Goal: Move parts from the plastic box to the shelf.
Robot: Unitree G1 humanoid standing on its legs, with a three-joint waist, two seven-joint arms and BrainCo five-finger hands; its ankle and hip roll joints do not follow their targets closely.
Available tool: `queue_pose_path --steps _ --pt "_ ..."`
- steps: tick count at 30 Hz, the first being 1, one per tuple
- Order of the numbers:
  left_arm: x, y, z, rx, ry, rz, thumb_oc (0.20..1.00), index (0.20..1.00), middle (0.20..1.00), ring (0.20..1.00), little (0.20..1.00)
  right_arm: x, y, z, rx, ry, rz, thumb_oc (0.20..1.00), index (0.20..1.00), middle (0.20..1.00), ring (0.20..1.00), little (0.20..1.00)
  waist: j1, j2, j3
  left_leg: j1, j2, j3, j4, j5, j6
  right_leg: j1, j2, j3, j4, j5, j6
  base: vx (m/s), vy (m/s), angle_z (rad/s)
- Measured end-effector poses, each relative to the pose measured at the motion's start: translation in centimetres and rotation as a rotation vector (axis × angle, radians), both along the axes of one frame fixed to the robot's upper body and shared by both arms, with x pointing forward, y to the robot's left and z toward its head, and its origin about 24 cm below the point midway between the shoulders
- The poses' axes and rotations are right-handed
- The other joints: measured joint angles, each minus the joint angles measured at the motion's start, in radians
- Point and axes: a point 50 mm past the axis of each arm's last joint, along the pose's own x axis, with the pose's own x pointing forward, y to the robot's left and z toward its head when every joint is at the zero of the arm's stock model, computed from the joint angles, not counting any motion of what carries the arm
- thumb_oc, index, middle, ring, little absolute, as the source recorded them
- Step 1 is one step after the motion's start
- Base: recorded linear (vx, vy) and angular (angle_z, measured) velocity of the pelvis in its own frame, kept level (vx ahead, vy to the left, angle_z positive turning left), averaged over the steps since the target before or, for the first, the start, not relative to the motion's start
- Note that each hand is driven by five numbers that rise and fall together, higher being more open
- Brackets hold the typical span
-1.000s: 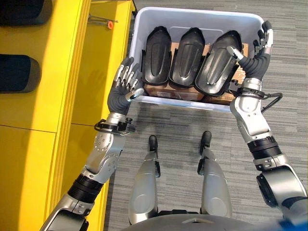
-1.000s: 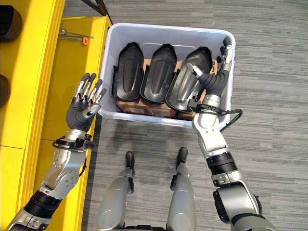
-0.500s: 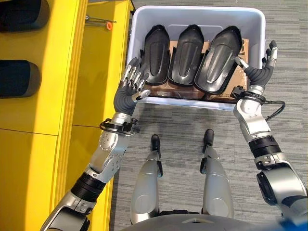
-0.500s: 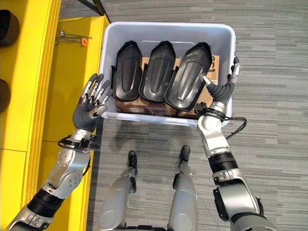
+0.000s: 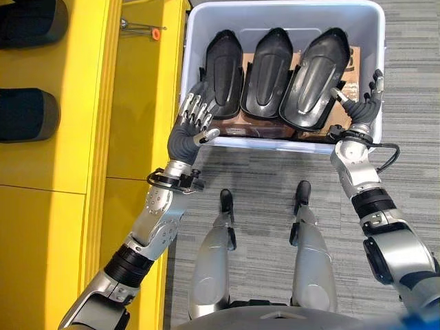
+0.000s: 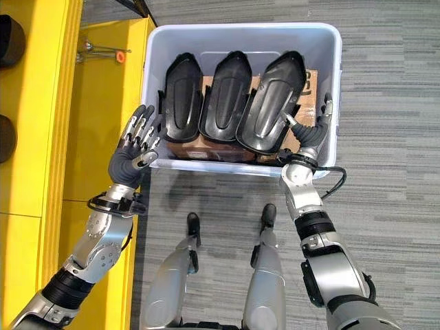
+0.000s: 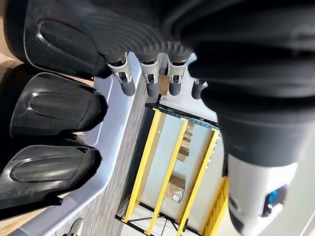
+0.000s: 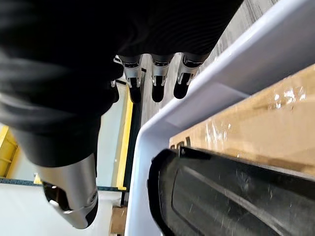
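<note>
Three black parts (image 5: 266, 69) stand side by side in the plastic box (image 5: 206, 20); the yellow shelf (image 5: 82, 103) lies left of the box. The left hand (image 5: 194, 124) sits spread at the box's near-left corner; the right hand (image 5: 360, 106), fingers straight and relaxed, sits at its near-right corner, holding nothing.

Both eye views look down, sharing the plastic box (image 5: 282, 17); wrist views sit seemingly very close beside it.

I see black parts (image 5: 267, 75) in pale grey-white plastic box (image 5: 194, 48), brown cardboard (image 5: 354, 65) under; yellow shelf (image 5: 75, 103); grey striped carpet (image 5: 412, 137).
</note>
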Motion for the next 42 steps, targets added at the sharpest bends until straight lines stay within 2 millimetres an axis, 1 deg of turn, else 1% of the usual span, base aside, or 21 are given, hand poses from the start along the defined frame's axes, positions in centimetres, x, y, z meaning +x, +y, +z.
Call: queue_pose_path --steps 6,10,17,24,29,33,36,39,42 --pt "0.0 -0.1 0.0 0.001 0.001 -0.003 1.0 1.0 1.0 1.0 1.0 0.3 0.6 0.4 0.005 -0.004 0.013 1.0 1.0 1.0 1.0 1.0 0.002 0.0 0.002 -0.003 0.0 0.0 0.0 0.0 0.0 -0.002 0.0 0.0 0.0 -0.001 0.0 0.0 0.0 0.0" --pt "0.0 -0.1 0.0 0.0 0.0 -0.003 1.0 1.0 1.0 1.0 1.0 0.9 0.4 0.8 0.002 0.003 -0.003 1.0 1.0 1.0 1.0 1.0 0.002 -0.001 0.021 -0.003 0.0 0.0 0.001 0.0 0.001 -0.003 0.0 0.0 0.001 -0.001 0.001 0.0 0.0 0.0" --pt "0.0 -0.1 0.1 0.0 -0.001 -0.003 1.0 1.0 1.0 1.0 1.0 1.7 -0.2 0.6 0.019 0.056 -0.043 1.0 1.0 1.0 1.0 1.0 0.005 -0.002 0.057 -0.009 0.0 0.0 0.0 0.0 0.0 -0.011 -0.001 0.0 0.001 -0.001 0.001 0.0 0.0 0.0" --pt "0.2 -0.2 0.4 -0.005 -0.011 0.003 1.0 1.0 1.0 1.0 1.0 2.3 -0.7 0.8 0.028 0.087 -0.073 1.0 1.0 1.0 1.0 1.0 0.009 0.002 0.068 -0.033 0.0 0.0 0.003 0.001 -0.001 -0.039 -0.001 0.0 0.014 -0.001 0.0 0.0 0.0 0.0" --pt "0.4 -0.4 1.0 -0.005 -0.031 -0.007 1.0 1.0 1.0 1.0 1.0 2.4 -1.1 -0.7 -0.045 0.18 -0.087 1.0 1.0 1.0 1.0 1.0 0.025 0.003 0.069 -0.033 0.0 0.0 0.005 0.001 -0.001 -0.041 -0.001 0.0 0.017 -0.002 -0.001 0.0 0.0 0.0" --pt "0.3 -0.7 0.8 -0.002 -0.026 -0.018 1.0 1.0 1.0 1.0 1.0 2.8 -1.3 -0.3 -0.068 0.202 -0.101 1.0 1.0 1.0 1.0 1.0 0.028 0.002 0.069 -0.036 -0.001 -0.001 0.007 0.001 -0.001 -0.044 -0.001 0.001 0.02 -0.002 -0.001 0.0 0.0 0.0" --pt "0.3 -0.7 0.9 -0.005 -0.025 -0.014 1.0 1.0 1.0 1.0 1.0 3.1 -1.1 0.3 -0.094 0.204 -0.105 1.0 1.0 1.0 1.0 1.0 0.027 0.002 0.069 -0.048 -0.001 -0.001 0.007 0.003 -0.001 -0.06 0.0 0.004 0.026 -0.003 -0.002 0.0 0.0 0.0" --pt "0.3 -0.8 0.9 -0.006 -0.025 -0.014 1.0 1.0 1.0 1.0 1.0 3.2 -0.9 0.4 -0.149 0.21 -0.104 1.0 1.0 1.0 1.0 1.0 0.025 0.001 0.07 -0.063 0.0 -0.002 0.016 0.004 -0.002 -0.073 0.001 0.004 0.035 -0.004 -0.004 0.0 0.0 0.0" --pt "0.4 -0.8 0.9 -0.012 -0.023 -0.01 1.0 1.0 1.0 1.0 1.0 3.3 -0.6 0.6 -0.161 0.208 -0.099 1.0 1.0 1.0 1.0 1.0 0.021 -0.001 0.071 -0.07 0.0 -0.002 0.02 0.004 -0.002 -0.08 0.001 0.004 0.037 -0.004 -0.005 0.0 0.0 0.0"
